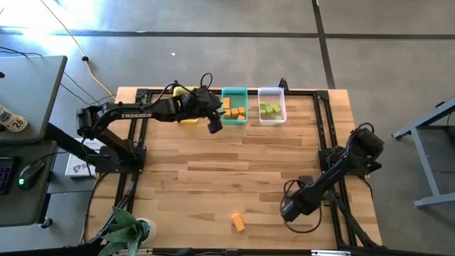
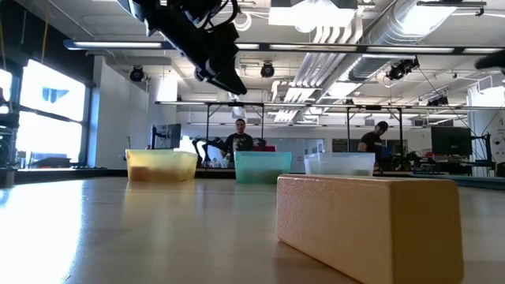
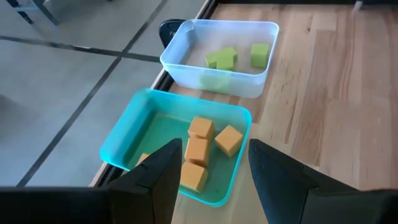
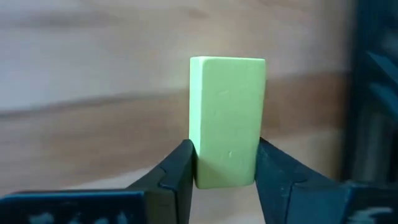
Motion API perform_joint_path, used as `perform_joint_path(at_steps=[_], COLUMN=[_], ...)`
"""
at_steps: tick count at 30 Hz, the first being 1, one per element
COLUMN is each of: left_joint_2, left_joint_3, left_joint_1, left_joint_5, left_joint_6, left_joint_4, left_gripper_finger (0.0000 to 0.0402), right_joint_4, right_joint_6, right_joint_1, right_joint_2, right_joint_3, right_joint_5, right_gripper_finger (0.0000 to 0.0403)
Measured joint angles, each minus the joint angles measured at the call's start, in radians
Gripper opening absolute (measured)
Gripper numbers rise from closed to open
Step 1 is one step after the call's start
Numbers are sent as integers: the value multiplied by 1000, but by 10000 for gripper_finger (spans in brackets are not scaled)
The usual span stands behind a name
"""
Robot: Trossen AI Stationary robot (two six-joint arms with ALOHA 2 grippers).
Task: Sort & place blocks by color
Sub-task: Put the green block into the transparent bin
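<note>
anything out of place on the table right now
One orange block lies alone near the table's front edge, far from the teal bin holding the other orange blocks. Nothing looks spilled or damaged.

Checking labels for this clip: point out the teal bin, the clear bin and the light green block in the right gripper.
teal bin [image 3: 127, 127], left wrist view, its near wall.
clear bin [image 3: 186, 46], left wrist view, its side wall.
light green block [image 4: 227, 118], right wrist view, its front face.

The left arm reaches along the counter's far edge, its left gripper [image 1: 215, 126] raised, jaws apart and empty. The right gripper [image 1: 288, 210] sits low near the counter's near right corner, jaws pinched on a block.
</note>
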Motion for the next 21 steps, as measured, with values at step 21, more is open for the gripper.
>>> perform_joint_path(at_steps=[21], left_joint_2=[0], left_joint_3=[0], left_joint_1=[-77], left_joint_5=[53], left_joint_6=[-79], left_joint_4=[2], left_gripper_finger=[172], right_joint_4=[-58], right_joint_6=[-677], right_joint_1=[-497], right_joint_2=[-412], right_joint_3=[1], right_joint_5=[702], right_gripper_finger=[113])
